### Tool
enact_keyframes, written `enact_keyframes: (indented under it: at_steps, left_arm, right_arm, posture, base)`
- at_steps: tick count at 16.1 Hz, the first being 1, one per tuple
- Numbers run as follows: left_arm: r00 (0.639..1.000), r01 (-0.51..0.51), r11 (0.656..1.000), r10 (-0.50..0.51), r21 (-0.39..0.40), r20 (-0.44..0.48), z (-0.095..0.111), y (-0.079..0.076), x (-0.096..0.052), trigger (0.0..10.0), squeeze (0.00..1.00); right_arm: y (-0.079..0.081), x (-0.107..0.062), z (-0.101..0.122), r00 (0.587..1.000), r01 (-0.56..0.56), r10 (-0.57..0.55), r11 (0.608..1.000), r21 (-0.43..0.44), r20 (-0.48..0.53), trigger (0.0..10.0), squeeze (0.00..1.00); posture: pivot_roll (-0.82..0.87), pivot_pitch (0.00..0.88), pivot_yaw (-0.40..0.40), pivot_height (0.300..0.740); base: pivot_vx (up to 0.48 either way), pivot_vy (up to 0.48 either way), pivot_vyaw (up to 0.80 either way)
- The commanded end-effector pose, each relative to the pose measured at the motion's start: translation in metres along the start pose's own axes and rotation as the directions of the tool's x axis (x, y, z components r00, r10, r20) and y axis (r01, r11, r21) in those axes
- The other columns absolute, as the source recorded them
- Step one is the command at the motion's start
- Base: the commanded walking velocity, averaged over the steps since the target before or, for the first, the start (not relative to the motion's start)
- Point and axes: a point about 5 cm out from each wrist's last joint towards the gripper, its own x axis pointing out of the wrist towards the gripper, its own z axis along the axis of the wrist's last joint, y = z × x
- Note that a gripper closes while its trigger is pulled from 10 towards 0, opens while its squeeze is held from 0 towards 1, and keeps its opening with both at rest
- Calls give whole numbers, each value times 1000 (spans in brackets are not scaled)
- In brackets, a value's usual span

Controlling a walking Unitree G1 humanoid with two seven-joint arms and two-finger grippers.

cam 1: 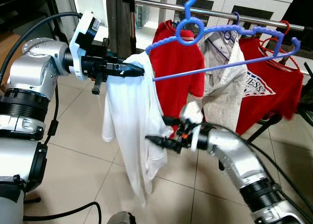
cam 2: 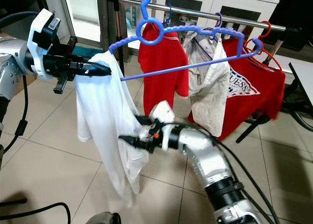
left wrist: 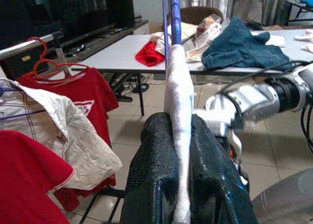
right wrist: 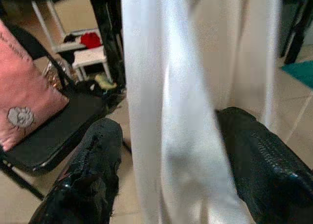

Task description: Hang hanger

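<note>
Before the crowded rail point(cam 1: 161, 7), left gripper point(cam 1: 131, 71) pinches the light, stiff blue hanger point(cam 1: 222, 34) through limp white shirt point(cam 1: 129, 121), right gripper point(cam 1: 157, 131) spread around its hem.

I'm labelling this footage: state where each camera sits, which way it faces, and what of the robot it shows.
Left eye, right eye: head, facing forward and down at the blue hanger with the white shirt before the rail; both arms.
Left wrist: along the left gripper, shut on hanger and shirt, toward a table.
Right wrist: along the right gripper, open around hanging shirt.
Shared: the white shirt.
</note>
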Motion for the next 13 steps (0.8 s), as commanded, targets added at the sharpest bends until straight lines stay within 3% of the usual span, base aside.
enact_keyframes:
  at_steps: [1,5,7,8,9,12,13]
  left_arm:
    - [1000,-3,998,3,66,8,17,3,0,0,0]
    - [1000,-28,997,27,73,7,19,6,-2,0,0]
    - [999,-45,996,45,74,4,17,8,-5,0,0]
    - [999,-50,996,50,73,3,17,8,-5,0,0]
    - [998,-59,996,58,71,3,15,9,-6,0,0]
    - [997,-70,995,71,72,-11,11,9,-8,0,0]
    - [993,-96,992,101,77,-67,0,10,-11,0,0]
  right_arm:
    - [2,1,-8,999,-11,11,1000,-15,-40,10000,0]
    - [8,-4,-24,988,-88,83,996,-30,-133,10000,0]
    - [16,-20,-42,961,-179,173,984,-6,-217,3137,0]
    - [17,-25,-45,955,-192,188,981,7,-231,2980,0]
    - [16,-33,-49,948,-203,203,979,24,-246,431,0]
    - [12,-46,-49,947,-197,204,979,51,-247,0,0]
    - [4,-59,-44,959,-162,173,984,69,-224,0,0]
  posture:
    - [12,9,0,740]
    - [11,3,1,740]
    - [9,0,-1,740]
    - [8,0,-1,740]
    - [5,0,-2,740]
    - [-1,0,-2,740]
    - [-4,0,-4,740]
  base:
    - [0,0,0]
    - [0,0,0]
    - [0,0,0]
    - [0,0,0]
    - [0,0,0]
    - [0,0,0]
    - [0,0,0]
